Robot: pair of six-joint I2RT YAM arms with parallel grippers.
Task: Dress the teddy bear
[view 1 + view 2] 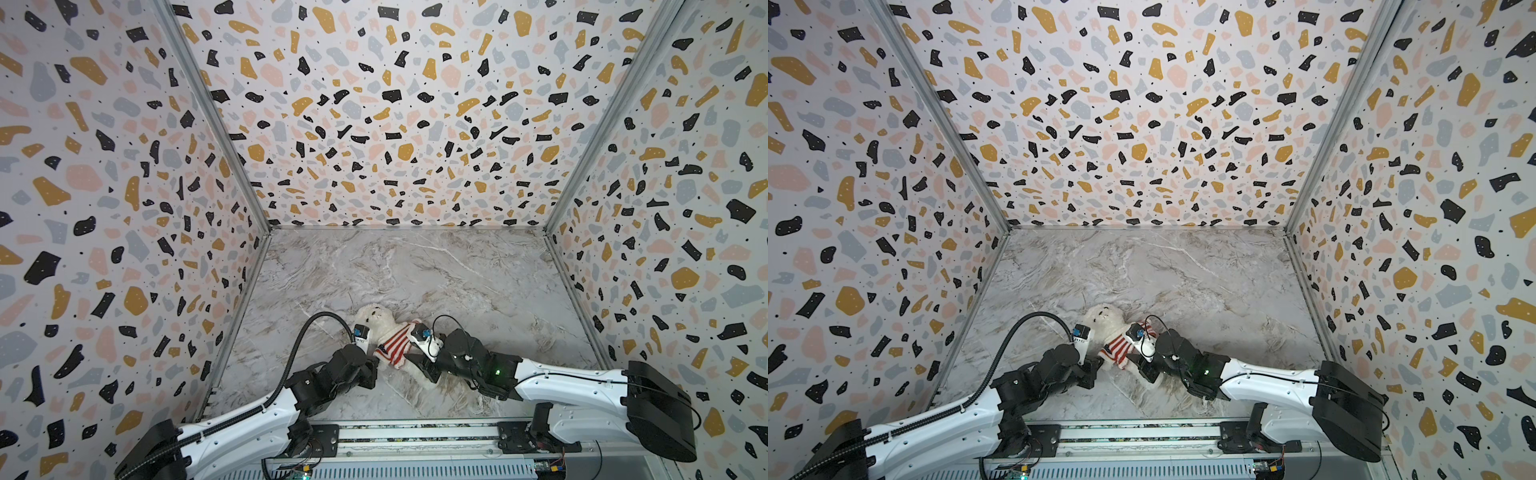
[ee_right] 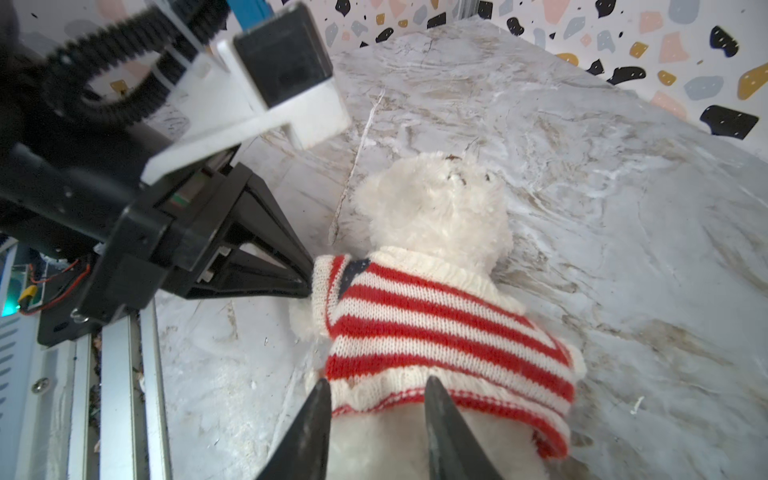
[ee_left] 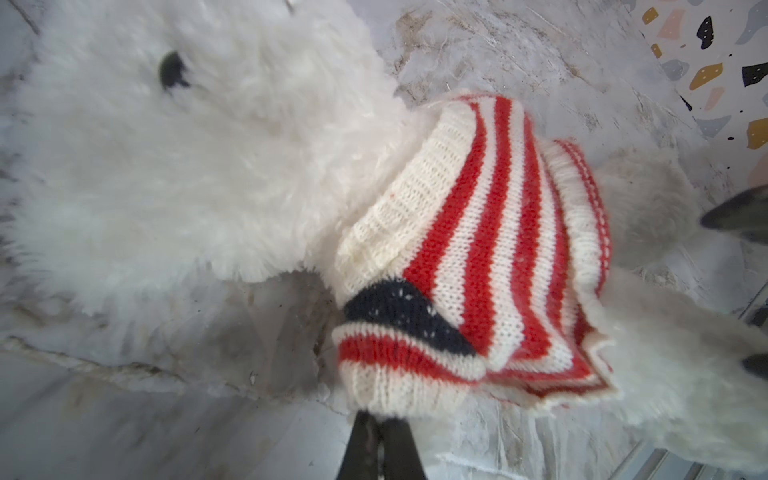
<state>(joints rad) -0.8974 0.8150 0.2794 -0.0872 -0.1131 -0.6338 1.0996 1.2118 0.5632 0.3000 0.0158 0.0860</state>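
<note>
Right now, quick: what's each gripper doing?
Left gripper: shut on the sleeve cuff of the red-and-white striped knit sweater.
Right gripper: open, jaws straddling its hem on the fluffy white teddy bear.

The teddy bear is blurred close up — head and legs cut off by the edge.

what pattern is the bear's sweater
The sweater is red and white striped with a navy patch; clearest in left wrist view.

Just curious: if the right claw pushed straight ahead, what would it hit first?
Probably the hem of the sweater on the teddy bear, just ahead of the open right claw, though depth is unclear.
</note>
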